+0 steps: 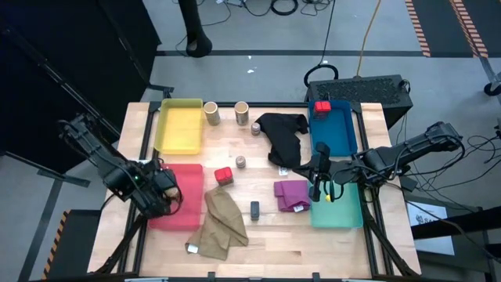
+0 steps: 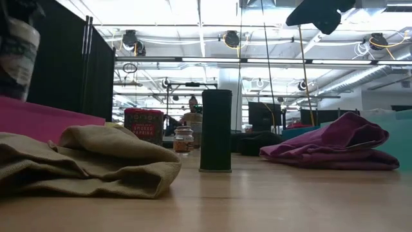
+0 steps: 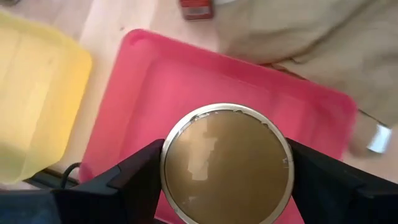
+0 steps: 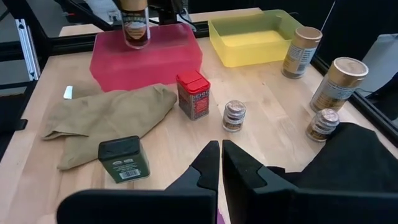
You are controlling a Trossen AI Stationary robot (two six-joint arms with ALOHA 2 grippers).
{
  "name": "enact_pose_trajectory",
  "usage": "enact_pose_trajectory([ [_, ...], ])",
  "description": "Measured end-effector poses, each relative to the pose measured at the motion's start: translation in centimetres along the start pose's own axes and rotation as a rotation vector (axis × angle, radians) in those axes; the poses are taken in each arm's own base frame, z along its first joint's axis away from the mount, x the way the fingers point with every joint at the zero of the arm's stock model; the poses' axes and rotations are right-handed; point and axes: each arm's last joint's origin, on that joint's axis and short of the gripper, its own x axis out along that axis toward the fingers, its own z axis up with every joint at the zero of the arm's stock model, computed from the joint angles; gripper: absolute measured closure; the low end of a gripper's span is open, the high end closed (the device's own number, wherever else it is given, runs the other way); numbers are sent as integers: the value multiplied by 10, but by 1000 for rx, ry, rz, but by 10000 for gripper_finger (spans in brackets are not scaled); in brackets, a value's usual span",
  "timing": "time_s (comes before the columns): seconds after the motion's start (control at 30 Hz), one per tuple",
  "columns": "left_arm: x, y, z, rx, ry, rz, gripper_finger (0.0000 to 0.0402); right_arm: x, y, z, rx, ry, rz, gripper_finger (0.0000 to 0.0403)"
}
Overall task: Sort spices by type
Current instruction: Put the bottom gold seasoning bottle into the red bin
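Note:
My left gripper (image 1: pixel 162 192) holds a tan cylinder with a round lid (image 3: pixel 226 163), upright over the red tray (image 1: pixel 186 213). It also shows in the right wrist view (image 4: pixel 134 26). My right gripper (image 1: pixel 316 190) is shut and empty between the purple cloth (image 1: pixel 291 194) and the teal tray (image 1: pixel 338 213). Two tan cylinders (image 1: pixel 212 113) (image 1: pixel 242 113) and a small grey jar (image 1: pixel 256 128) stand by the yellow tray (image 1: pixel 180 127). Another grey jar (image 1: pixel 240 162), a red box (image 1: pixel 224 175) and a dark block (image 1: pixel 255 209) stand mid-table. A second red box (image 1: pixel 322 106) sits in the blue tray (image 1: pixel 335 133). My left gripper pinches the tan cylinder between its two fingers (image 3: pixel 134 177), one on each side of its round wall just below the lid rim (image 3: pixel 166 155). The fingers point down from above. The cylinder stands upright over the red tray; I cannot tell whether its base touches the tray floor.
A khaki cloth (image 1: pixel 221 225) lies beside the red tray, with a small white piece (image 1: pixel 191 248) at its near end. A black cloth (image 1: pixel 283 137) lies beside the blue tray. Bare wood shows along the table's near edge.

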Motion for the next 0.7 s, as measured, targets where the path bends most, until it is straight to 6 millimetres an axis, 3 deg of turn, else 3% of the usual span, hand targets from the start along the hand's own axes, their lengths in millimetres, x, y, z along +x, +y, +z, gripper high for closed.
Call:
enact_pose_trajectory([
  [0.27, 28, 24, -9, -155, -6, 72, 112, 0, -1, 0, -12, -6, -21, 403],
  [0.7, 66, 27, -18, -251, 58, 143, 111, 0, -1, 0, -12, -5, -21, 403],
])
